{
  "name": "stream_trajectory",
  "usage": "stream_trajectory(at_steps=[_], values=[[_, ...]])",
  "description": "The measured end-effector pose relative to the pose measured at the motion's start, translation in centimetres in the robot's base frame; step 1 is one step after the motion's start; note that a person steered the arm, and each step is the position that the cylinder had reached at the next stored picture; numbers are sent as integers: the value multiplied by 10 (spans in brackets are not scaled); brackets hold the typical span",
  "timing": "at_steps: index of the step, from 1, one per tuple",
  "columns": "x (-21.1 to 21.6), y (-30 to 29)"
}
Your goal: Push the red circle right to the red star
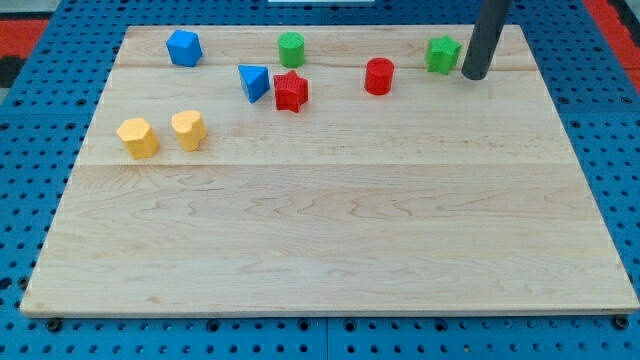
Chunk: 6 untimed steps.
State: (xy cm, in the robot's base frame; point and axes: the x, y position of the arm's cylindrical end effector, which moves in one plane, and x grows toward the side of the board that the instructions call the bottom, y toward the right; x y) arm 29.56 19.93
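Observation:
The red circle [379,76] stands on the wooden board near the view's top, right of centre. The red star [291,91] lies to its left, with a clear gap between them. My tip [473,76] is at the view's top right, to the right of the red circle and just right of the green star [443,54]. It touches neither red block.
A blue triangle [254,81] sits next to the red star on its left. A green circle [291,48] is above the star. A blue cube [184,47] is at the top left. Two yellow blocks [138,137] [188,129] lie at the left. The board [330,230] ends at a blue pegboard.

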Motion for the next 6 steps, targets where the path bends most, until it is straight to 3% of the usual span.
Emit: stream_trajectory(at_steps=[2, 3, 4, 5, 6], values=[[-4, -11], [-7, -110], [8, -168], [51, -209], [37, -207]])
